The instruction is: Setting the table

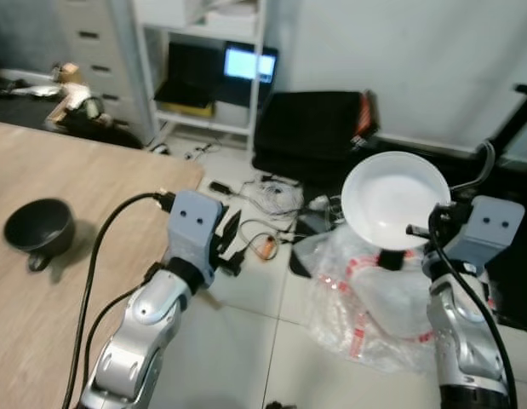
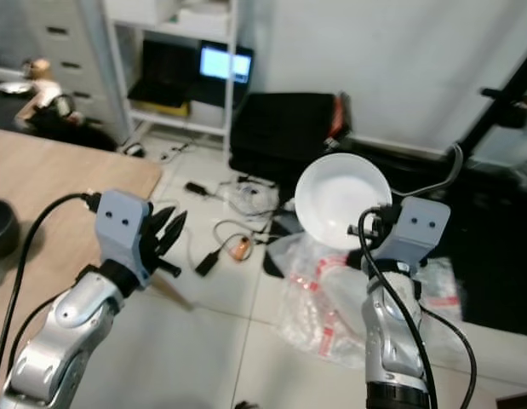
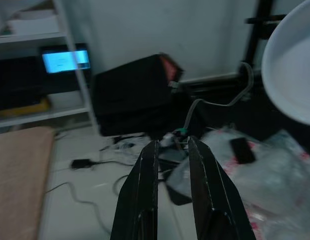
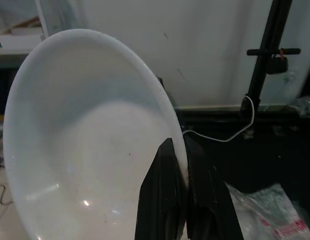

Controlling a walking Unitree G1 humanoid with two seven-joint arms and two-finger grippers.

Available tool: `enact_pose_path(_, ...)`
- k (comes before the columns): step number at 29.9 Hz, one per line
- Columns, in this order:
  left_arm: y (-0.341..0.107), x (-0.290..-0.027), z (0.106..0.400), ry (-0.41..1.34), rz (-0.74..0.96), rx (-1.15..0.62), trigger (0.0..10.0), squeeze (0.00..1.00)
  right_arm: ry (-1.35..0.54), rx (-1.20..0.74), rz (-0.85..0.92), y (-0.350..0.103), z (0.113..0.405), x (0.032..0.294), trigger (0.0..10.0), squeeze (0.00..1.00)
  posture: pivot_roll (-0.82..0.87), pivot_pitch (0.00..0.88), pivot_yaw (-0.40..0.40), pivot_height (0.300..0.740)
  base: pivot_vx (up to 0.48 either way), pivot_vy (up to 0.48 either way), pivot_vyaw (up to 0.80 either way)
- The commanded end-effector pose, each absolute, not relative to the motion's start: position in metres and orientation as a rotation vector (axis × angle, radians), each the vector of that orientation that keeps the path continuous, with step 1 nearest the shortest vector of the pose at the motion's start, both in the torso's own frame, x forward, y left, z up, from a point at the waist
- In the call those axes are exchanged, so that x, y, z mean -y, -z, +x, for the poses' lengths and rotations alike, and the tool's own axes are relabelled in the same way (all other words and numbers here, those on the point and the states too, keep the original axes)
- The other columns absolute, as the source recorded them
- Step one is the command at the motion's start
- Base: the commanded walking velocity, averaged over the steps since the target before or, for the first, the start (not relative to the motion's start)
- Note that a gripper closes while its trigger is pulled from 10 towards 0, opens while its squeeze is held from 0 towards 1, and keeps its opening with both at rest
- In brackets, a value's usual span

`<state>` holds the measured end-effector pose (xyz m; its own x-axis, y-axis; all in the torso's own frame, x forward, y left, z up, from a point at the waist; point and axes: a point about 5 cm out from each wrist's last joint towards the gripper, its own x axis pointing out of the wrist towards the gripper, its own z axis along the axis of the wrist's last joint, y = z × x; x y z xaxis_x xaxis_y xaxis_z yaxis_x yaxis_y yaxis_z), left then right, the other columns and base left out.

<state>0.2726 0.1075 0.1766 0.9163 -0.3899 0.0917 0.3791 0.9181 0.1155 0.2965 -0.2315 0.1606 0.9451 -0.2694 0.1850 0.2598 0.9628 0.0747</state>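
In the left eye view we see our right end effector (image 1: 414, 232) at the right of the frame, clamped on the lower rim of a round white deep plastic bowl (image 1: 395, 199). The bowl is held tilted, face toward us, over the tiled floor (image 1: 246, 341), presumably so it travels clear of the clutter. Our left end effector (image 1: 229, 234) hangs at centre, carrying nothing, past the edge of the light wooden counter (image 1: 50, 290), where a dark grey round cup (image 1: 38, 226) sits at the left.

In the right eye view the bowl is at upper centre, well apart from the counter, so we judge it not yet set down.

In the left wrist view the two black fingers (image 3: 142, 200) stand a narrow gap apart, empty, pointing at a crumpled clear plastic bag (image 3: 255, 185) on the floor.

In the right wrist view the fingers (image 4: 165, 200) pinch the bowl's rim from both sides.
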Motion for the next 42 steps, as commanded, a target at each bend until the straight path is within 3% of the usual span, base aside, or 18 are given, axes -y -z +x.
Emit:
enact_pose_path(1, -0.1716, -0.1083, 0.2714, 0.396, 0.101, 0.096, 10.0, 0.00, 0.277, 0.179, 0.056, -0.1552, 0.2943, 0.2321, 10.0, 0.00, -0.01, 0.073, 0.055, 0.740, 0.000, 0.000, -0.80)
enact_pose_path(42, -0.1693, -0.1061, 0.2720, 0.402, 0.092, 0.099, 10.0, 0.00, 0.260, 0.174, 0.046, -0.1545, 0.2978, 0.2278, 10.0, 0.00, -0.01, 0.064, 0.050, 0.740, 0.000, 0.000, -0.80)
